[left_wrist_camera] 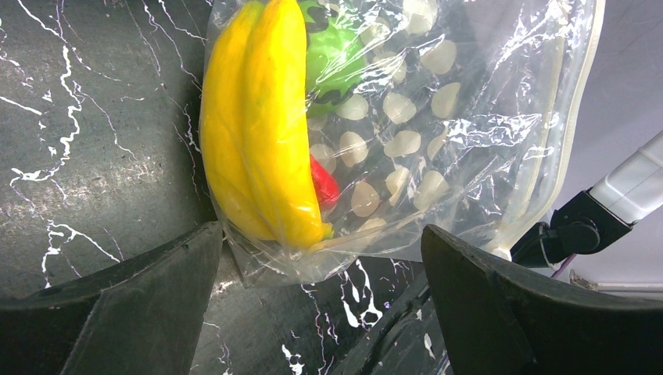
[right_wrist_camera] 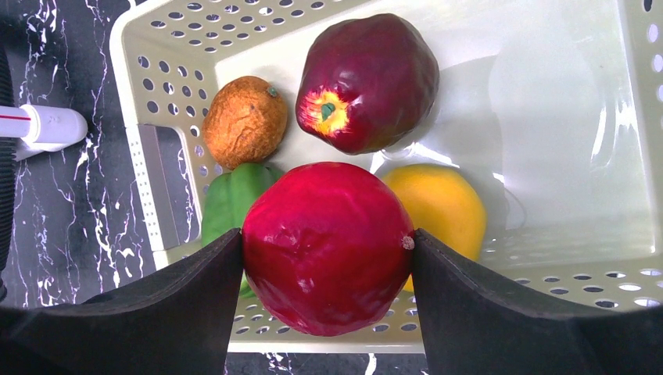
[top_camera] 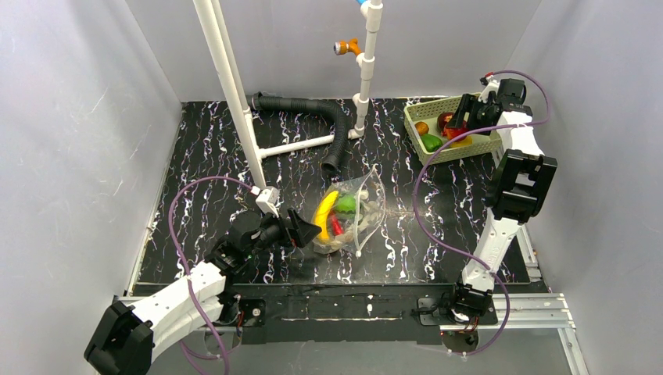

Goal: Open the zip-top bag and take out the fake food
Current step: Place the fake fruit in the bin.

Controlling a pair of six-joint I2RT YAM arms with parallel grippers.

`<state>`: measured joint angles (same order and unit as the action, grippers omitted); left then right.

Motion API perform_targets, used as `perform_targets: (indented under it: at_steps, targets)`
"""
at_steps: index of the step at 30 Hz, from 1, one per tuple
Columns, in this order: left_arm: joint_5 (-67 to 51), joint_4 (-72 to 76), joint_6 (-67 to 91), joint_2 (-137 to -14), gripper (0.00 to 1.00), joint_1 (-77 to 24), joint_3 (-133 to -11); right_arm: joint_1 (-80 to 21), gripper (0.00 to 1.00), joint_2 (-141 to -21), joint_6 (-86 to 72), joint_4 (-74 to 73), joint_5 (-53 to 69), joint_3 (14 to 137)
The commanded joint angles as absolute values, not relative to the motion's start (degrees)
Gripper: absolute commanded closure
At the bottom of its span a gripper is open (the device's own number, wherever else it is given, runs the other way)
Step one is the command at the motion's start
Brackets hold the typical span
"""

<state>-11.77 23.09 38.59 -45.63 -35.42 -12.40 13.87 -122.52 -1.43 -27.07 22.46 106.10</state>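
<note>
Right jaws gripping red fruit [right_wrist_camera: 327, 246] over basket [right_wrist_camera: 563, 94], left jaws spread near bag [left_wrist_camera: 469, 117]

One zip-top bag [top_camera: 361, 221] holds one yellow banana [left_wrist_camera: 266, 125], one green piece [left_wrist_camera: 332, 55] and one red chili [left_wrist_camera: 324, 185]. At one basket [right_wrist_camera: 160, 55] are one round red fruit [right_wrist_camera: 324, 246], one dark red apple [right_wrist_camera: 367, 82], one orange-brown piece [right_wrist_camera: 245, 121], one green pepper [right_wrist_camera: 225, 199] and one yellow lemon [right_wrist_camera: 444, 207].

I saw my right gripper [right_wrist_camera: 327, 238] clamped on a bright red fruit [right_wrist_camera: 328, 266], one finger pressed against each side, over the edge of the pale basket [right_wrist_camera: 156, 47]. Inside lay a dark apple [right_wrist_camera: 367, 78], an orange-brown piece [right_wrist_camera: 244, 121], a green pepper [right_wrist_camera: 225, 199] and a lemon [right_wrist_camera: 442, 207]. A white pipe end [right_wrist_camera: 47, 127] lay beside the basket on the black table [right_wrist_camera: 62, 234].
</note>
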Motion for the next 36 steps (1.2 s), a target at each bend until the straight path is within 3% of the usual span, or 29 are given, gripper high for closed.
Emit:
perform_targets:
  at_steps: [1,20,22,36]
  targets:
    - [-11.82,23.33,37.94,-45.82,0.02,-35.24,-13.83,14.07,0.36,-122.43,-0.89,-26.57,22.89,109.33]
    - [-11.58,21.99,38.16,-45.11,0.02,-35.23,-14.06,14.07,0.14,-121.94,-0.72,-26.98,24.15,109.78]
    - [-11.65,22.02,38.19,-45.09,0.02,-35.23,-14.06,14.11,0.02,-121.76,-0.76,-26.98,24.44,109.78]
    - [-10.75,21.91,39.66,-44.53,0.02,-35.16,-13.71,14.07,0.02,-115.78,-5.12,-22.39,30.15,102.86]
